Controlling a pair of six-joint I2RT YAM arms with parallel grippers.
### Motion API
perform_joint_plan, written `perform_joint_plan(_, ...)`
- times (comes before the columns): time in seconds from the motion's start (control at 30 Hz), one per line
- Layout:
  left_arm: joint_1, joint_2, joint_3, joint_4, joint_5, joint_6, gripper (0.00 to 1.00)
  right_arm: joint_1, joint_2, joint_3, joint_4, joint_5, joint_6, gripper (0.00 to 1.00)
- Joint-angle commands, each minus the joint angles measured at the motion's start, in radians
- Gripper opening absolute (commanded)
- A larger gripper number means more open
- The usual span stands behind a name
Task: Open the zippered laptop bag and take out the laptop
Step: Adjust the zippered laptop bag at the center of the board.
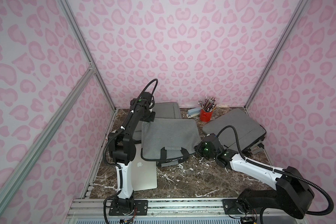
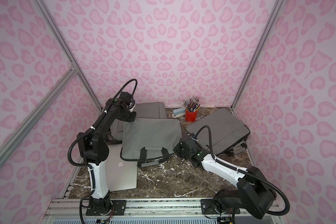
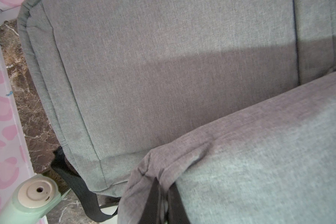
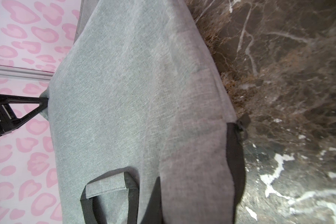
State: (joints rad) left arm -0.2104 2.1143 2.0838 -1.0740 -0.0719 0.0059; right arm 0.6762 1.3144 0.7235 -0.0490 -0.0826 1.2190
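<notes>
Marble tabletop (image 1: 192, 180), pink spotted walls (image 1: 182, 48), left gripper (image 3: 162, 207) pinching laptop bag (image 1: 169, 133), right gripper (image 1: 197, 149) seemingly likewise, laptop (image 1: 145, 176) in both top views, just a sliver in left wrist view

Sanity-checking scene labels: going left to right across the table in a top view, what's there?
silver laptop → grey bag with handles → red pencil cup → grey bag by the right wall. Left out: rear bag, overlapping the handled one.
</notes>
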Motion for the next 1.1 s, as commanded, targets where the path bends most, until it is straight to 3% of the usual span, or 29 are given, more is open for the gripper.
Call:
perform_joint_plan(0.0, -0.004, -0.004, -0.016, 0.045, 0.077, -0.021, 0.02, -0.004, -0.012, -0.002, 0.117, -0.033, -0.017, 0.00)
perform_joint_plan(0.57, -0.003, -0.011, -0.137, 0.108, 0.175, -0.056, 0.02, -0.058, -0.065, -0.032, 0.091, -0.042, -0.038, 0.00)
perform_joint_plan(1.07, -0.006, -0.027, -0.139, 0.114, 0.232, -0.098, 0.02, -0.076, -0.075, -0.064, 0.107, -0.070, -0.048, 0.00)
